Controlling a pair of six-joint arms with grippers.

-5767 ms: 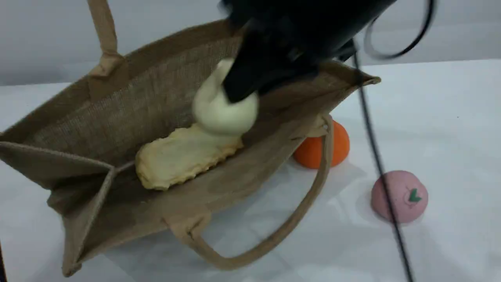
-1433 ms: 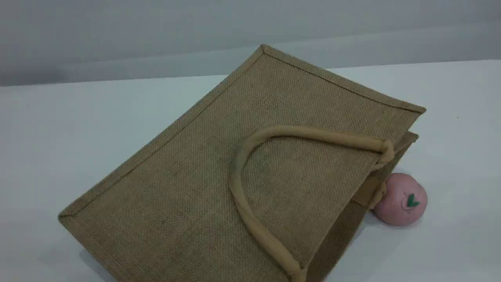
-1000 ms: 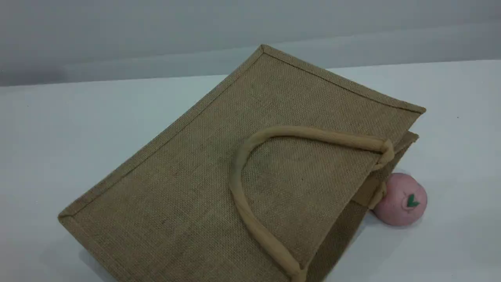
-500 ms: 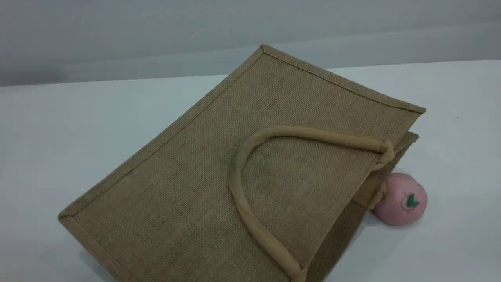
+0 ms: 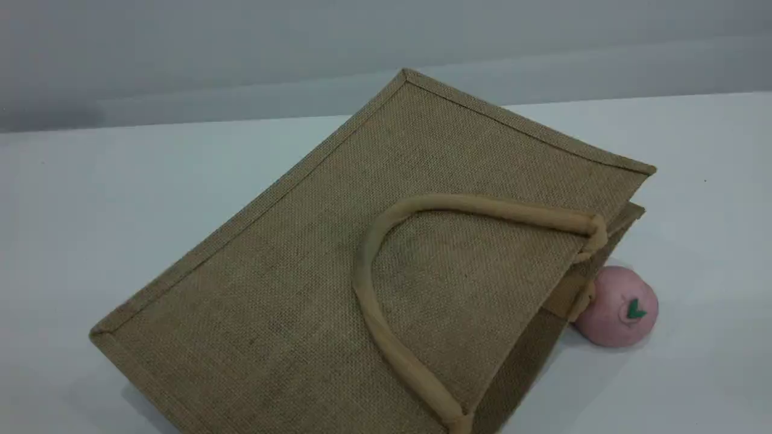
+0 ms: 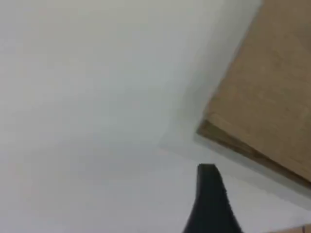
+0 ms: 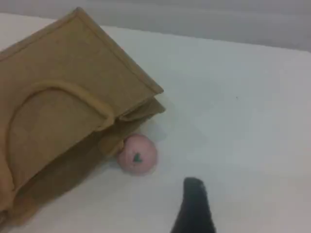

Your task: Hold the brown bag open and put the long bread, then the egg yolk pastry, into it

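Left hand spread, holding nothing; brown bag close at two o'clock. Right hand spread too, bag farther at ten o'clock. Flat and partly open on tabletop; long bread, egg yolk pastry unseen.

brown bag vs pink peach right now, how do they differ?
The brown bag is big, flat-sided, tan woven fabric; the pink peach is small, round, smooth. The bag lies flat on its side, handle on top; the peach sits domed, leaf mark showing. Both rest on the white table.
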